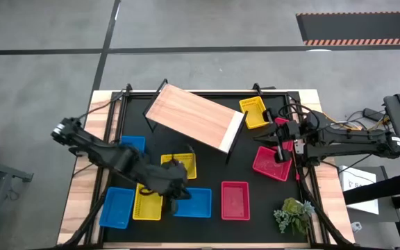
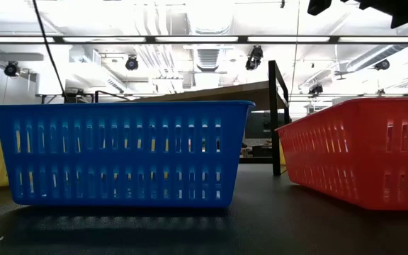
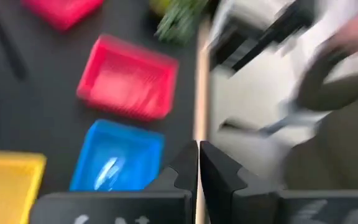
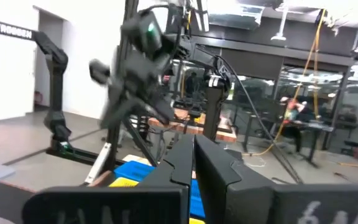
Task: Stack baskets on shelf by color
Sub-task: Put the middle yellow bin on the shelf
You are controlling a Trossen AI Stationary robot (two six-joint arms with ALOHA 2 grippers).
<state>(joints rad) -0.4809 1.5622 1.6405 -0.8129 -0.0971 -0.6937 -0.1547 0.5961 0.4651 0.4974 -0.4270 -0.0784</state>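
Observation:
The wooden shelf (image 1: 193, 117) stands askew at the table's far middle, with nothing on it. Baskets lie singly on the black table top: yellow ones (image 1: 254, 111) (image 1: 179, 165) (image 1: 148, 203), blue ones (image 1: 132, 144) (image 1: 117, 207) (image 1: 194, 203), red ones (image 1: 271, 163) (image 1: 235, 200), and a third red one (image 1: 283, 127) partly under my right arm. My left gripper (image 1: 175, 205) (image 3: 197, 162) is shut and hovers over the near row, between a yellow and a blue basket. My right gripper (image 1: 280, 156) (image 4: 193, 155) is shut, raised above the red baskets at the right.
A green plant sprig (image 1: 294, 214) lies at the near right corner. Cables run along the far right edge by the right arm (image 1: 339, 142). In the low view a blue basket (image 2: 122, 152) and a red basket (image 2: 360, 152) stand close in front, with the shelf's black leg (image 2: 273, 120) behind.

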